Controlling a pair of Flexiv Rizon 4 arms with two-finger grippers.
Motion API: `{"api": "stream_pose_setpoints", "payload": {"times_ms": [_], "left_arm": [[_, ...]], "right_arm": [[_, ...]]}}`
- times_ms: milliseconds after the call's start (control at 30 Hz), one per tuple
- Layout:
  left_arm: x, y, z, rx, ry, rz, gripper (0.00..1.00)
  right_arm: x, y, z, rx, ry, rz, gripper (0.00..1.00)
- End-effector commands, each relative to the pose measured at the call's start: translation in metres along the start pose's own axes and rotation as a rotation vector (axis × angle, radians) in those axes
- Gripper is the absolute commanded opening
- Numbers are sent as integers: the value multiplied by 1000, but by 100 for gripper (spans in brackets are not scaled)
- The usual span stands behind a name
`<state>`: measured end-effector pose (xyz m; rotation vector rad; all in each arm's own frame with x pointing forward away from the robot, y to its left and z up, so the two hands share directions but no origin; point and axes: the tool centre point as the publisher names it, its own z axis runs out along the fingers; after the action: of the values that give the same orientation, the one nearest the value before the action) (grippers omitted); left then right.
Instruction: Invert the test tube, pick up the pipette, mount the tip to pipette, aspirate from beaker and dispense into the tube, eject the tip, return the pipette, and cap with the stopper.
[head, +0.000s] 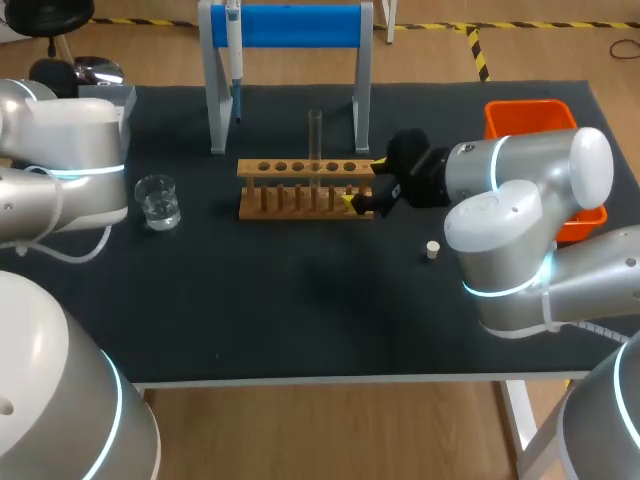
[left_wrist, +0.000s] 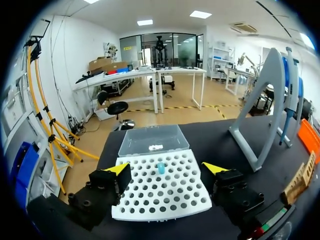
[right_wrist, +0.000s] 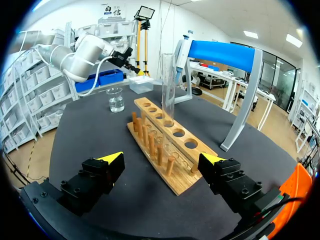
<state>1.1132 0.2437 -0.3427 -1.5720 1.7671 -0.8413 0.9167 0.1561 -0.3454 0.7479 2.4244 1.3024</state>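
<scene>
The left gripper hangs with its fingers spread wide over a white tip rack near the table's corner, which holds one blue tip, its clear lid open just beyond, with the pipette stand, the hanging pipette and a wooden tube rack off to one side.

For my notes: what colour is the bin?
Orange; the bin shows best in the head view.

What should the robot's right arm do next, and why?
Probably lift the right gripper clear of the rack and start toward the pipette. The tube stands upright in a rack hole, so that step looks done. The jaws are open and empty beside the rack's end, and the pipette hangs untouched on its stand.
</scene>
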Motion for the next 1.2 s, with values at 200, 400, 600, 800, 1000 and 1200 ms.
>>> {"api": "stream_pose_setpoints", "payload": {"times_ms": [200, 400, 600, 800, 1000, 1200], "left_arm": [[2, 2, 11, -4, -7, -10, 39], [2, 5, 16, -8, -12, -24, 39], [1, 7, 20, -11, -14, -35, 38], [0, 7, 24, -11, -16, -43, 37], [-1, 7, 26, -16, -18, -41, 38], [0, 7, 29, -15, -15, -37, 37]], "right_arm": [[0, 0, -1, 1, 1, 0, 100], [0, 0, -1, 1, 1, 0, 100], [0, 0, -1, 1, 1, 0, 100], [0, 0, -1, 1, 1, 0, 100], [0, 0, -1, 1, 1, 0, 100], [0, 0, -1, 1, 1, 0, 100]]}}
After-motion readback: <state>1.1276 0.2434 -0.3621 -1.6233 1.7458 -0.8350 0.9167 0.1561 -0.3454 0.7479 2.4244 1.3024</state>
